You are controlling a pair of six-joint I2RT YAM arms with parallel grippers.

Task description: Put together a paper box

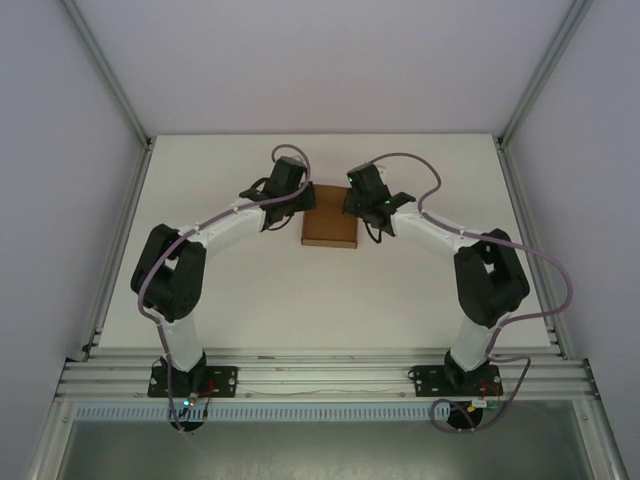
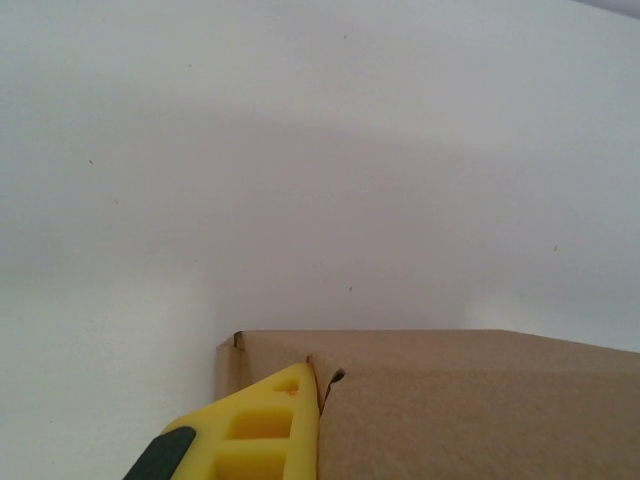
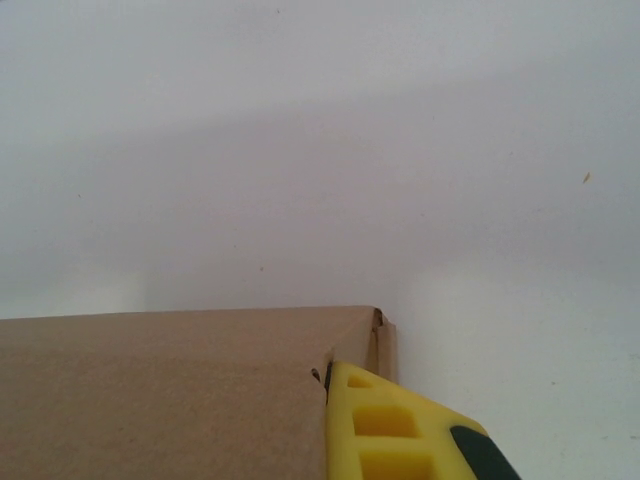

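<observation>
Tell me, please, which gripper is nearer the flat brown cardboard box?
Neither: both grip the brown cardboard box, left gripper at its far-left corner, right gripper at its far-right.

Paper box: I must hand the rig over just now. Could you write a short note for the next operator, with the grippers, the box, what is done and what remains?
Left gripper: shut, at the far left corner of the paper box. Its yellow finger lies against the side wall by a corner slit.
Right gripper: shut, at the far right corner, with its yellow finger placed likewise.
Both most likely pinch cardboard.
Box: flat on the table, between the arms.
Done: it looks folded into a box, with the lid still raised.
Left: probably fold the lid down and close the box, then withdraw.
</observation>
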